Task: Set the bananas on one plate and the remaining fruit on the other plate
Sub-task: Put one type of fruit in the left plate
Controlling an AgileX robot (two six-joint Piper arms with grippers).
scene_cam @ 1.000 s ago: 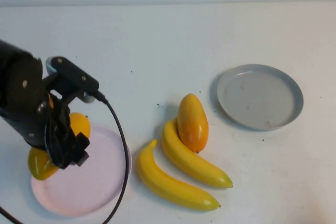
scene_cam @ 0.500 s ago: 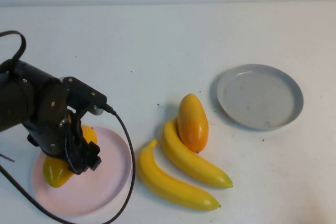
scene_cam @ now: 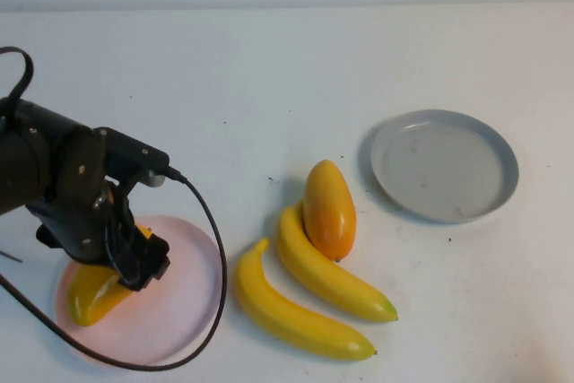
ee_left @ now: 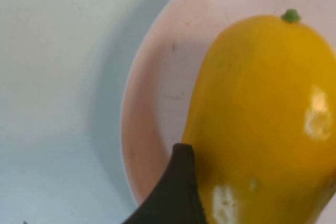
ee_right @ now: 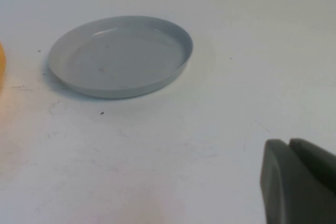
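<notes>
Left hand (scene_cam: 134, 262) hung low over the pale pink plate (scene_cam: 179, 320) at the desk's (scene_cam: 269, 87) near left corner, fingers spread either side of a mango (scene_cam: 90, 293) lying on the plate; whether they touched it could not be told. Two bananas (scene_cam: 300, 316) lay side by side on the bare desk just right of that plate, the second mango (scene_cam: 328, 208) leaning against the farther banana. Beyond them to the right sat the grey plate (scene_cam: 444, 165), holding nothing. Right hand (ee_right: 299, 182), fingers clenched together, showed only in its own wrist view, near the grey plate
</notes>
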